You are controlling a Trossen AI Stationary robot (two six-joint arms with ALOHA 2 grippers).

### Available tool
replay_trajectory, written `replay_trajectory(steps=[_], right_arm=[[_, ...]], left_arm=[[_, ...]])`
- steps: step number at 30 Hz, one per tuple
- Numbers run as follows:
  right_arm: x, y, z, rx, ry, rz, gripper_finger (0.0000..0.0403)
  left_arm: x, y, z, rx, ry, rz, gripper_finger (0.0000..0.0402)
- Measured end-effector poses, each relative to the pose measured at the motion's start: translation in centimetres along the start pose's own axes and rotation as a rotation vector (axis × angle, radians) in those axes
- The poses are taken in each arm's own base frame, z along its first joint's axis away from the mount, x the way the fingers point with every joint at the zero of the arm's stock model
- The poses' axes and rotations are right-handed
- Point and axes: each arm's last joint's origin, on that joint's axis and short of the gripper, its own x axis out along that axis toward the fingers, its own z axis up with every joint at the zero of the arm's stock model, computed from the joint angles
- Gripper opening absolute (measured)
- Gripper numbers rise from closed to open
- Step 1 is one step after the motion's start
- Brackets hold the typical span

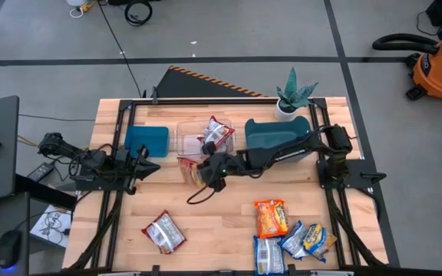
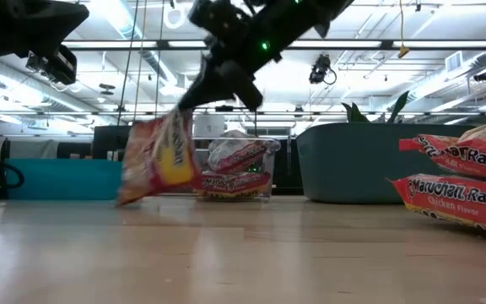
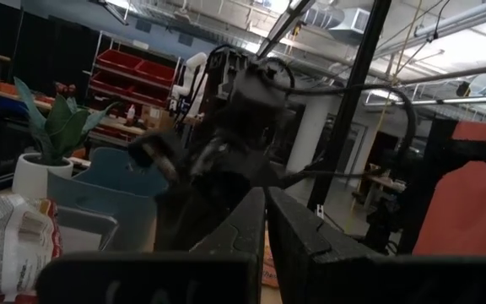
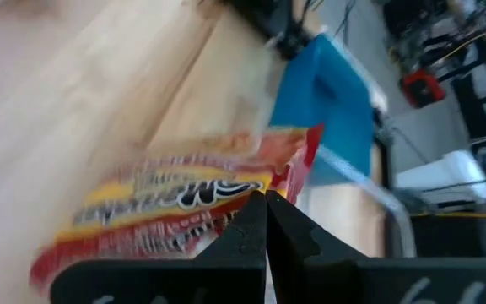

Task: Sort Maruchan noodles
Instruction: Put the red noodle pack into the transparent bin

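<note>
Fingers of the right gripper (image 1: 206, 170) are pinching a red-and-yellow Maruchan packet (image 2: 153, 159) beside the clear tub (image 1: 194, 136); the left gripper's (image 1: 146, 163) fingers are resting closed.

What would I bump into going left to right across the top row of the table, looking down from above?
Light blue bin → clear tub with a red packet inside → dark teal bin → potted plant.

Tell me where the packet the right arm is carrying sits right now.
The red-and-yellow noodle packet hangs from the right end effector, table centre in the high view, just in front of the clear tub.
</note>
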Motion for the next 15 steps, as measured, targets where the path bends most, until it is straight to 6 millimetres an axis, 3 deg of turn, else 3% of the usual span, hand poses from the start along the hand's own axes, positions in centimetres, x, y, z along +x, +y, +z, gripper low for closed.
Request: replay_trajectory(steps=[15], right_arm=[[-6.3,-7.5,1.0,0.085,-0.156,-0.091,0.0004]], left_arm=[[0.0,0.0,0.0,0.0,0.0,0.0,0.0023]])
